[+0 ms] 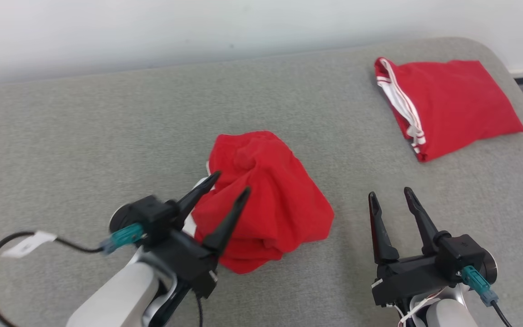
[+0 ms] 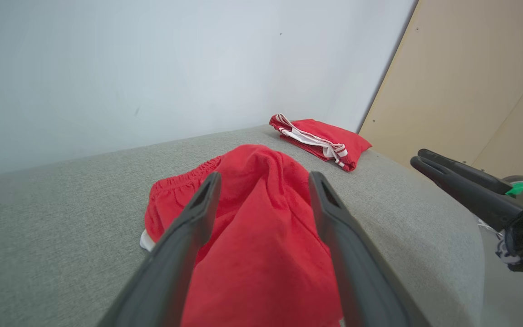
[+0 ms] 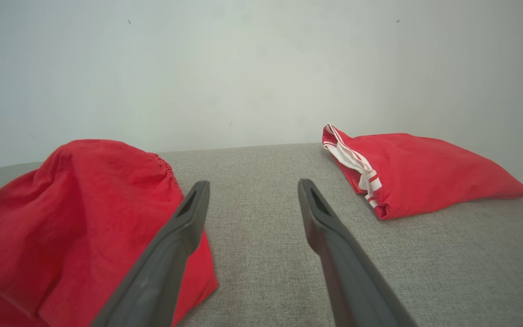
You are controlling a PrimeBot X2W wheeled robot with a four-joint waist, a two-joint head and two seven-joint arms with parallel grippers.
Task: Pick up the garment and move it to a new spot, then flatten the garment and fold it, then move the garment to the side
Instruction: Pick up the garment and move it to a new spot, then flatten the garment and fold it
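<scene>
Nearest the robot, the left gripper (image 1: 230,182) has its fingers spread wide above the near edge of the crumpled red garment (image 1: 270,195). The right gripper (image 1: 391,194), fingers also spread and holding nothing, hovers over the bare grey cushion (image 1: 107,136) just beside the heap. Farther off, at the cushion's far right corner, lies a folded red garment (image 1: 456,102) with white stripes.
</scene>
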